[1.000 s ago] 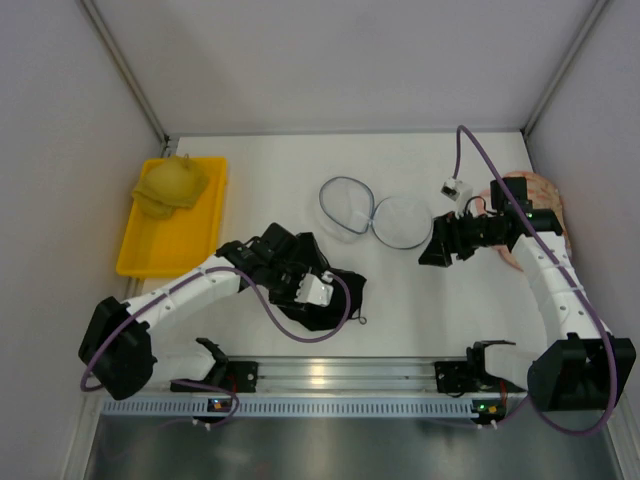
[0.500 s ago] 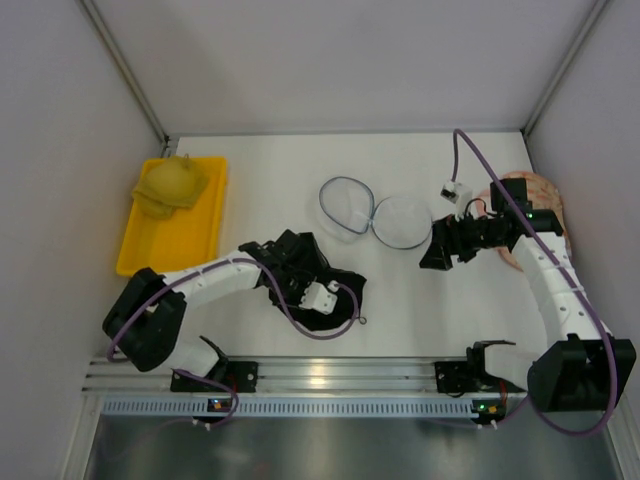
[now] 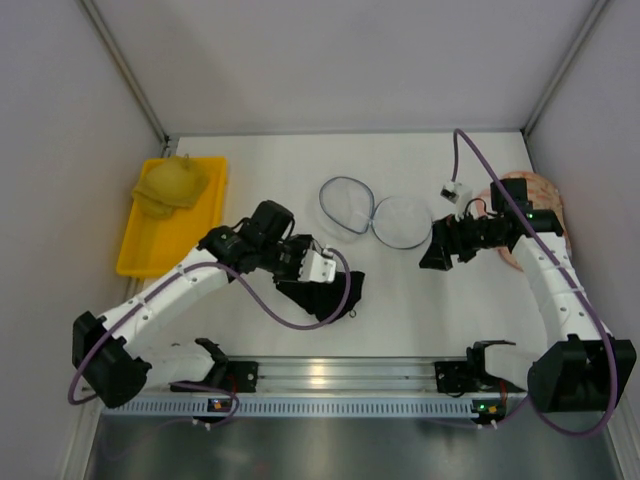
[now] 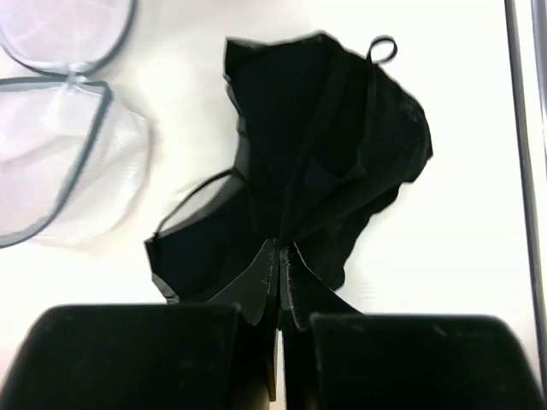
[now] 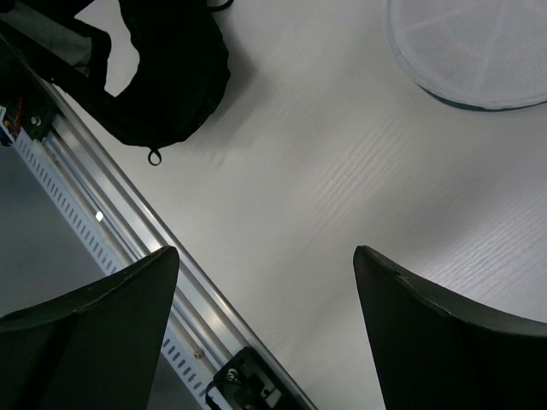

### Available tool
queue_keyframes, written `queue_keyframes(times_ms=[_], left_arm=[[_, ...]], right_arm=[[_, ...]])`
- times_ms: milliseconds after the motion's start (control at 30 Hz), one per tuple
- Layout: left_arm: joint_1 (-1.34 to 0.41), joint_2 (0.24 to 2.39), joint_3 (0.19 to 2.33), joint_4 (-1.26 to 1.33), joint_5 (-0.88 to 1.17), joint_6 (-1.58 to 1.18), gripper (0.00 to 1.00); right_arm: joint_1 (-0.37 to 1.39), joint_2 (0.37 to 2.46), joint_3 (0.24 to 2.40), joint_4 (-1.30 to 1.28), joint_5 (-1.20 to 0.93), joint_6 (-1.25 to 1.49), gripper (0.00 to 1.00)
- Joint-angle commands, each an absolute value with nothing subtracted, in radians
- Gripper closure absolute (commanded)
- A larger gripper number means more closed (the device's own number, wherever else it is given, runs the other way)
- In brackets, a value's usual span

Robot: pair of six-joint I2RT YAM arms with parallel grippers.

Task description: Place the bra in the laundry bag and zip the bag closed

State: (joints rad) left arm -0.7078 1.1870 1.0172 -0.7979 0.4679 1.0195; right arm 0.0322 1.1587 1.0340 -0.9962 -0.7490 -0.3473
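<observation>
Left gripper [image 4: 279, 256] is clamped on one pinch of the soft black fabric bra [image 4: 333, 154], near the see-through white mesh laundry bag [image 4: 60, 162], right gripper [image 5: 265, 252] gapes idle, so trailing straps might snag its rim.

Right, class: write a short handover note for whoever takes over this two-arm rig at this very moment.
Left gripper: shut on the black soft-fabric bra, pinching one edge; the rest spreads out over the white table.
Right gripper: open, empty, hovering just right of the see-through white mesh laundry bag.
Bag: unzipped, its two round halves lying side by side, nothing inside.
Done: bra grasped.
Left: carry the bra into one half, fold the other half over it, zip it shut.
</observation>
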Motion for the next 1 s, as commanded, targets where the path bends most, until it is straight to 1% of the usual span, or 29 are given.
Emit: queue_keyframes(times_ms=[0,200,533,733,767,800,867,900,933,967], left_arm=[[-0.712,1.232,1.129,-0.819,0.509,0.921,1.00],[-0.710,1.359,1.215,-0.807,0.497,0.870,1.00],[-0.710,1.511,1.062,-0.476,0.293,0.752,1.00],[-0.710,1.592,1.039,-0.402,0.190,0.706,1.00],[-0.710,1.600,1.037,-0.388,0.178,0.684,0.95],[-0.709,1.600,1.040,-0.387,0.160,0.670,0.85],[-0.704,1.595,1.052,-0.388,0.166,0.626,0.76],[-0.689,1.579,1.069,-0.412,0.223,0.588,0.69],[-0.675,1.563,1.077,-0.428,0.253,0.571,0.58],[-0.660,1.534,1.084,-0.442,0.279,0.534,0.55]], right_arm=[[0.034,1.160,1.063,-0.969,-0.779,-0.357,0.16],[0.034,1.164,1.057,-0.974,-0.793,-0.357,0.16],[0.035,1.172,1.028,-0.951,-0.837,-0.333,0.17],[0.037,1.206,1.011,-0.907,-0.887,-0.275,0.19],[0.041,1.216,1.008,-0.897,-0.891,-0.253,0.19],[0.043,1.223,0.997,-0.881,-0.896,-0.238,0.20],[0.048,1.239,0.982,-0.822,-0.911,-0.184,0.20],[0.048,1.249,0.973,-0.815,-0.910,-0.175,0.21],[0.048,1.259,0.962,-0.771,-0.917,-0.134,0.21],[0.051,1.262,0.938,-0.746,-0.920,-0.108,0.21]])
